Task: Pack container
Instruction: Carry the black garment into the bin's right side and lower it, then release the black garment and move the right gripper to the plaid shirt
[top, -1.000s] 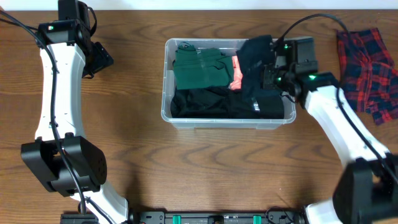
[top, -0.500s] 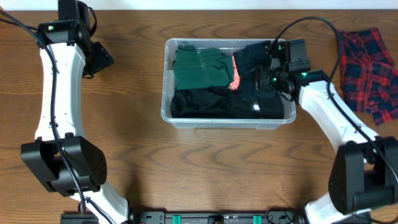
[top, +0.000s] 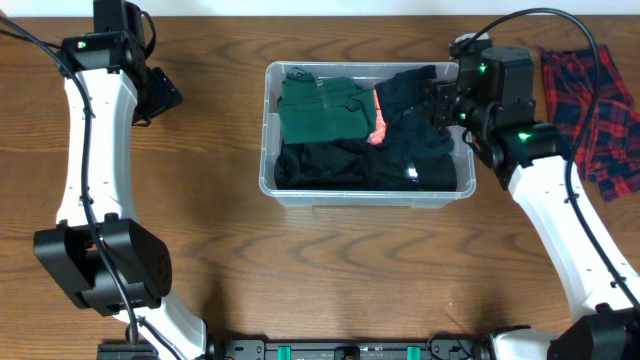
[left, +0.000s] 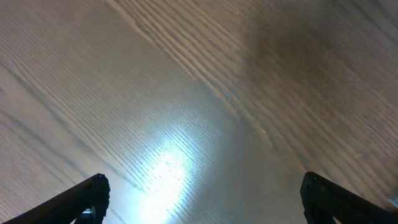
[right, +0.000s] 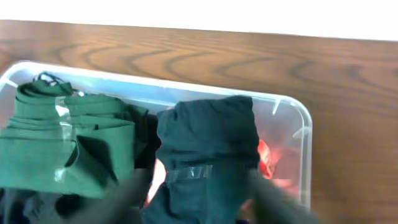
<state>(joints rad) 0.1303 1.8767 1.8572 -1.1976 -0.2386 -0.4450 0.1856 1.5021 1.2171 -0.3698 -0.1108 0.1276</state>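
Note:
The container (top: 365, 198), a clear plastic bin, stands at the table's middle back. It holds a folded green garment (top: 320, 108), black clothing (top: 340, 165), a dark navy garment (top: 410, 90) and a bit of orange cloth (top: 380, 118). My right gripper (top: 440, 103) hovers over the bin's right end. In the right wrist view its blurred fingers (right: 124, 196) stand apart above the navy garment (right: 208, 149), gripping nothing, and the bin's rim (right: 298, 118) shows. My left gripper (top: 165, 97) is far left, open over bare wood (left: 205, 199).
A red and navy plaid cloth (top: 595, 110) lies crumpled on the table at the far right, beyond my right arm. The wooden table (top: 330, 270) runs in front of the bin. The left arm's white links (top: 85, 150) stand along the left side.
My right gripper opened, let go of the navy garment and drew back up and to the right. The garment now lies in the bin's right end. The left arm has stayed still.

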